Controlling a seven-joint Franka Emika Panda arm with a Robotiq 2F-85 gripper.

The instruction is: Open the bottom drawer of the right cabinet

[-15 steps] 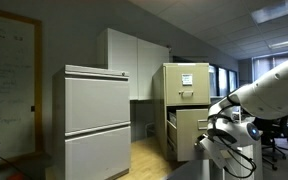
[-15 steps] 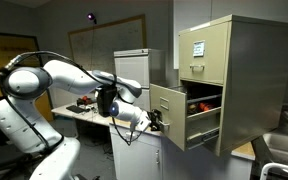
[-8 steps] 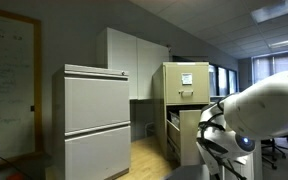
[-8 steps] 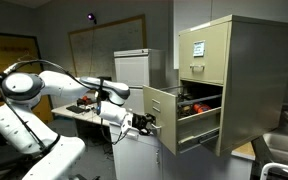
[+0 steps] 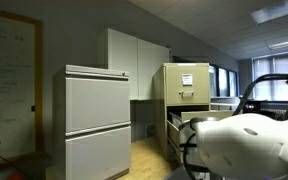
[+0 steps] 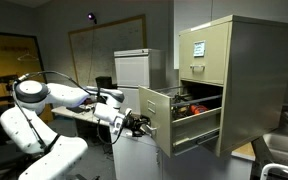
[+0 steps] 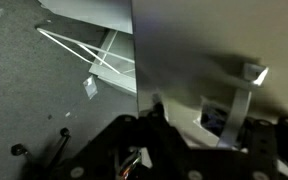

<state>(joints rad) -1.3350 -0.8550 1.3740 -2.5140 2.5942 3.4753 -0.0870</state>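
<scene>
1. Arm [image 5: 246,148]: your white arm fills the lower corner of an exterior view. It is blurred and covers the foot of the tan cabinet there.
2. Gripper [image 6: 141,125]: it sits at the outer face of the bottom drawer [image 6: 154,115]. The fingers are partly spread; you cannot tell whether they are moving. The wrist view shows only dark linkage along its lower edge.
3. Bottom drawer: it stands well out of the right cabinet [image 6: 239,80], with reddish contents [image 6: 199,100] showing over its open top. In the wrist view its tan front ends in a sharp vertical edge against the grey floor [image 7: 29,100].
4. Floor beside that edge: open, crossed by thin white bars [image 7: 94,55].
5. Right cabinet: tall and tan. The top drawer is flush and carries a white paper [image 6: 198,48].
6. Grey cabinet [image 5: 96,120]: wide, with two drawers. It stands apart from the tan cabinet, with a strip of bare wooden countertop between them.
7. Far wall: tall white cupboards [image 5: 134,60] and a whiteboard [image 5: 9,80].
</scene>
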